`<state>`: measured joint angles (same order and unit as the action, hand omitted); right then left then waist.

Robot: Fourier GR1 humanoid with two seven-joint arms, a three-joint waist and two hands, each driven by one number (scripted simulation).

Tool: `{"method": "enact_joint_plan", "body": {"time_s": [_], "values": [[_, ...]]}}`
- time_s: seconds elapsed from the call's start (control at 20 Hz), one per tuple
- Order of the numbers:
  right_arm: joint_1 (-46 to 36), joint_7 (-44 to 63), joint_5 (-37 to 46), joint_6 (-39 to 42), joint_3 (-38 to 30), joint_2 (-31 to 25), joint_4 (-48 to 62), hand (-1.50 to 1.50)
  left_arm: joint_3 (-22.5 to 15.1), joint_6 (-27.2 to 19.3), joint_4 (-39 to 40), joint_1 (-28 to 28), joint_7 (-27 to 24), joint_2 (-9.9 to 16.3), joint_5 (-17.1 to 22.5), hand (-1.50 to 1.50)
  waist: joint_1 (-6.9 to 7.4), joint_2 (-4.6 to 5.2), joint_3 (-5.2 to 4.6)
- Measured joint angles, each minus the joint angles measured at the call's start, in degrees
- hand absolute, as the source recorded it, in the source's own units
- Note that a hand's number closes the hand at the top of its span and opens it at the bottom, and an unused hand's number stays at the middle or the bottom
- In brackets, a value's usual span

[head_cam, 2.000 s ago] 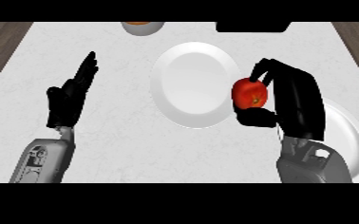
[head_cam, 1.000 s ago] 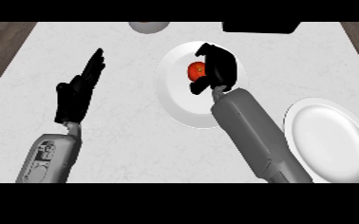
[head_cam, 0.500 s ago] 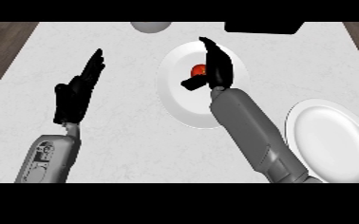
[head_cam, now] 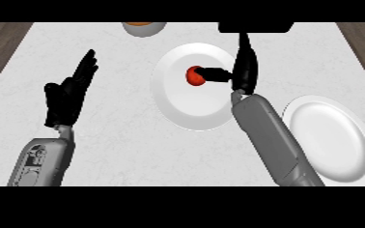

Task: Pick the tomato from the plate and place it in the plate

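A red tomato (head_cam: 193, 76) lies on the white plate (head_cam: 187, 107) in the middle of the counter, a little above the plate's centre. My right hand (head_cam: 245, 71) stands just right of it over the plate's right rim, open, fingers straight and pointing away from me. Its thumb sticks out sideways and its tip reaches the tomato's right side. A second white plate (head_cam: 329, 139), with nothing on it, sits at the lower right beside my right forearm. My left hand (head_cam: 70, 94) rests open at the left, fingers up.
A bowl (head_cam: 144, 28) with something orange inside stands at the counter's far edge, left of centre. A black object (head_cam: 255, 27) sits at the far edge just beyond my right hand. Wooden floor shows past the counter's far corners.
My right hand has uncurled from the tomato and shifted right, so the tomato now mostly shows on the middle plate. The left hand has stayed put.
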<state>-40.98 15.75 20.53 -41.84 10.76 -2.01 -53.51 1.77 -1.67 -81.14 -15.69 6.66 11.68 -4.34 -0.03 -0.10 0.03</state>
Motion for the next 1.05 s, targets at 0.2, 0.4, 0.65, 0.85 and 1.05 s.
{"method": "enact_joint_plan", "body": {"time_s": [0.2,0.4,0.65,0.85,1.05], "values": [[8.54,-0.09,-1.84,0.84,-1.44,-4.02,-10.56,-1.5,0.27,0.2,0.15,1.99,-1.5,-0.08,-0.05,0.0,-0.79,-0.21,-0.03],[18.54,-0.96,-5.28,4.99,-3.04,-8.95,-22.0,-1.5,0.33,-0.09,0.07,2.55,-2.03,-0.4,-0.5,0.0,-1.0,-0.2,-0.04],[28.18,-2.34,-9.16,10.65,-6.02,-13.8,-32.11,-1.5,0.23,0.36,-2.75,3.0,0.21,-0.41,-0.62,0.0,-0.6,-0.1,-0.03],[32.53,-5.65,-12.44,15.41,-9.99,-16.05,-34.15,-1.5,0.19,0.07,-1.62,1.65,0.13,-1.22,-1.52,0.0,-0.39,0.0,-0.04],[35.14,-9.46,-15.44,19.37,-14.11,-16.83,-34.07,-1.5,0.48,0.74,-2.61,1.93,0.67,-1.31,-1.69,0.0,-0.21,0.05,-0.03]]}}
